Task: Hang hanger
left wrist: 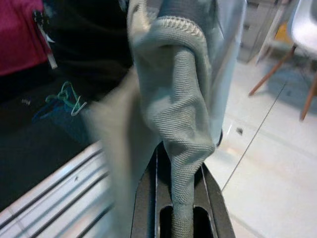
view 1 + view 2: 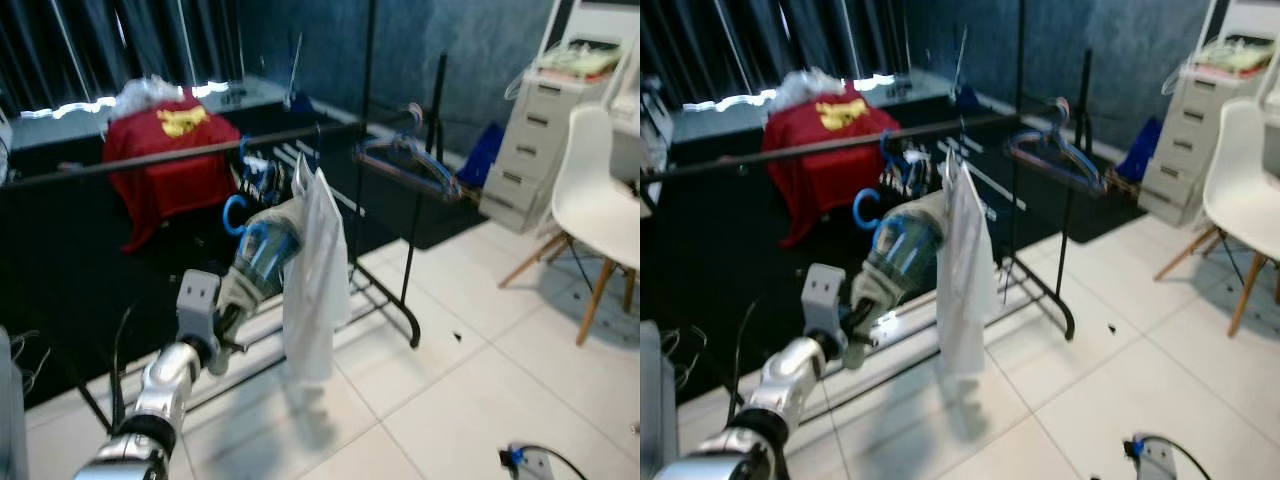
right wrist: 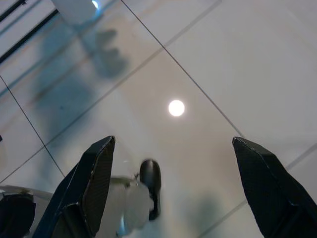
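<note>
1. Left gripper (image 1: 181, 198) raised twd long dark horizontal clothes-rack rail (image 2: 200, 150); jaws clamped on fold of pale grey-white knit garment (image 2: 315, 275).
2. Garment drapes down from blue plastic hanger (image 2: 240, 215), hook just below rail, beside left gripper; can't tell if hook touches rail.
3. Right gripper (image 3: 173, 193) hangs over white tiled floor (image 3: 237, 64), jaws spread wide, nothing between.
4. More blue/purple hangers (image 2: 410, 160) on rack's far end.
5. Red cloth w/ yellow emblem (image 2: 170, 150) behind rail, white moulded chair w/ wooden legs (image 2: 595, 205) on right.
</note>
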You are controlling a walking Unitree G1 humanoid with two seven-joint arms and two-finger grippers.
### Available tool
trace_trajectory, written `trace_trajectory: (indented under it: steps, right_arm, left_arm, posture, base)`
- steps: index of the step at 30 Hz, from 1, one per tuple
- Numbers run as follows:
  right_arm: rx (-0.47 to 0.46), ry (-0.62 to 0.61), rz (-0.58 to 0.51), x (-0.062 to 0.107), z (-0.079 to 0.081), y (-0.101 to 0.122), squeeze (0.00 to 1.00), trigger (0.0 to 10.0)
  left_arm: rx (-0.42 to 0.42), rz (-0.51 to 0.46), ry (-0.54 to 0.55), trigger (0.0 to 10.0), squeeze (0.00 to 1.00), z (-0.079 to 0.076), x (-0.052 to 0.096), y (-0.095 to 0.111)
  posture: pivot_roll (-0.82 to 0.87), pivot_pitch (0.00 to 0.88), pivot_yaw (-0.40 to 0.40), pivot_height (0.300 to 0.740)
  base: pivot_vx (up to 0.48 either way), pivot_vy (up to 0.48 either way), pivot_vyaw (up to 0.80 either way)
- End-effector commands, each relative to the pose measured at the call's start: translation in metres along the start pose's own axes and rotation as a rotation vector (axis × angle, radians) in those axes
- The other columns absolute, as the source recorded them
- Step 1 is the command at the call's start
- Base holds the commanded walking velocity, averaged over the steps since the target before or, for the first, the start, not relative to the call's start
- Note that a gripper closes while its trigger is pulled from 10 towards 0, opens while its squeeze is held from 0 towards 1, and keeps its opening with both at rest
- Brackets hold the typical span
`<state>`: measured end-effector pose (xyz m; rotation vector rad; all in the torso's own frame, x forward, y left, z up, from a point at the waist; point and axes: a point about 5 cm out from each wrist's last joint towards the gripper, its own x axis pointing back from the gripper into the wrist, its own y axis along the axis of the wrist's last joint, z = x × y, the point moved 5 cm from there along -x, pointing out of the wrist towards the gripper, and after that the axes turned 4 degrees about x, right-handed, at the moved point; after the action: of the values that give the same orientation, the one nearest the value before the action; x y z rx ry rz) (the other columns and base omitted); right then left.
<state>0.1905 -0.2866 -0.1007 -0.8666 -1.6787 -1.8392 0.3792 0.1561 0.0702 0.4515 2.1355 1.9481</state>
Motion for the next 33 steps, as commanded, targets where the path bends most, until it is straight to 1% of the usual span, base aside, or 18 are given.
trace_trajectory:
  steps: [1,2,4,6,8,11,13,15,16,17,20,22,23,26,28,30,31,33]
  right_arm:
    - [-0.02,0.014,0.004,-0.002,0.007,-0.002,0.0,10.0]
    - [-0.02,0.015,0.005,-0.002,0.007,-0.003,0.0,10.0]
    - [-0.02,0.015,0.005,-0.002,0.007,-0.003,0.0,10.0]
    - [-0.019,0.016,0.007,-0.002,0.007,-0.003,0.0,10.0]
    - [-0.019,0.016,0.007,-0.002,0.007,-0.003,0.0,10.0]
    - [-0.018,0.017,0.008,-0.002,0.007,-0.003,0.0,10.0]
    - [-0.018,0.017,0.008,-0.002,0.007,-0.003,0.0,10.0]
    - [-0.02,0.017,0.008,-0.002,0.008,-0.004,0.0,10.0]
    - [-0.02,0.017,0.008,-0.002,0.008,-0.004,0.0,10.0]
    - [-0.02,0.017,0.009,-0.002,0.008,-0.004,0.0,10.0]
    - [-0.02,0.017,0.009,-0.002,0.008,-0.004,0.0,10.0]
    - [-0.019,0.018,0.01,-0.002,0.009,-0.004,0.0,10.0]
    - [-0.019,0.018,0.01,-0.002,0.009,-0.004,0.0,10.0]
    - [-0.019,0.018,0.011,-0.002,0.009,-0.005,0.0,10.0]
    - [-0.019,0.018,0.01,-0.002,0.009,-0.004,0.0,10.0]
    - [-0.019,0.018,0.01,-0.002,0.009,-0.004,0.0,10.0]
    - [-0.019,0.017,0.01,-0.002,0.009,-0.004,0.0,10.0]
    - [-0.019,0.017,0.01,-0.002,0.009,-0.004,0.0,10.0]
  left_arm:
    - [0.038,-0.037,-0.061,10.0,0.0,0.0,0.004,0.008]
    - [0.099,-0.08,-0.185,10.0,0.0,-0.011,0.007,0.017]
    - [0.099,-0.08,-0.185,10.0,0.0,-0.011,0.007,0.017]
    - [0.205,-0.21,-0.325,10.0,0.0,-0.017,0.012,0.049]
    - [0.205,-0.21,-0.325,10.0,0.0,-0.017,0.012,0.049]
    - [0.324,-0.447,-0.231,10.0,0.0,0.02,0.019,0.104]
    - [0.324,-0.447,-0.231,10.0,0.0,0.02,0.019,0.104]
    - [0.349,-0.545,-0.196,10.0,0.0,0.045,0.036,0.125]
    - [0.349,-0.545,-0.196,10.0,0.0,0.045,0.036,0.125]
    - [0.33,-0.561,-0.157,10.0,0.0,0.06,0.045,0.129]
    - [0.33,-0.561,-0.157,10.0,0.0,0.06,0.045,0.129]
    - [0.197,-0.482,-0.03,10.0,0.0,0.094,0.065,0.122]
    - [0.197,-0.482,-0.03,10.0,0.0,0.094,0.065,0.122]
    - [0.003,-0.261,0.069,10.0,0.0,0.121,0.089,0.094]
    - [-0.038,-0.194,0.078,10.0,0.0,0.125,0.095,0.085]
    - [-0.038,-0.194,0.078,10.0,0.0,0.125,0.095,0.085]
    - [-0.08,-0.127,0.075,10.0,0.0,0.127,0.101,0.075]
    - [-0.08,-0.127,0.075,10.0,0.0,0.127,0.101,0.075]
  posture:
    - [0.15,0.0,-0.001,0.74]
    - [0.15,0.0,-0.001,0.74]
    - [0.15,0.0,-0.001,0.74]
    - [0.16,0.0,-0.004,0.74]
    - [0.16,0.0,-0.004,0.74]
    - [0.15,0.0,-0.004,0.74]
    - [0.15,0.0,-0.004,0.74]
    - [0.16,0.0,-0.004,0.74]
    - [0.16,0.0,-0.004,0.74]
    - [0.16,0.0,-0.003,0.74]
    - [0.16,0.0,-0.003,0.74]
    - [0.16,0.0,-0.004,0.74]
    - [0.16,0.0,-0.004,0.74]
    - [0.17,0.0,-0.005,0.74]
    - [0.17,0.0,-0.004,0.74]
    - [0.17,0.0,-0.004,0.74]
    - [0.17,0.0,-0.004,0.74]
    - [0.17,0.0,-0.004,0.74]
  base:
    - [0.259,0.0,0.0]
    - [0.0,0.0,0.0]
    - [0.0,0.0,0.0]
    - [0.0,0.0,0.0]
    - [0.0,0.0,0.0]
    - [0.0,0.0,0.0]
    - [0.0,0.0,0.0]
    - [0.0,0.0,0.0]
    - [0.0,0.0,0.0]
    - [0.0,0.0,0.0]
    - [0.0,0.0,0.0]
    - [0.0,0.0,0.0]
    - [0.0,0.0,0.0]
    - [0.0,0.0,0.0]
    - [0.0,0.0,0.0]
    - [0.0,0.0,0.0]
    - [0.0,0.0,0.0]
    - [0.0,0.0,0.0]
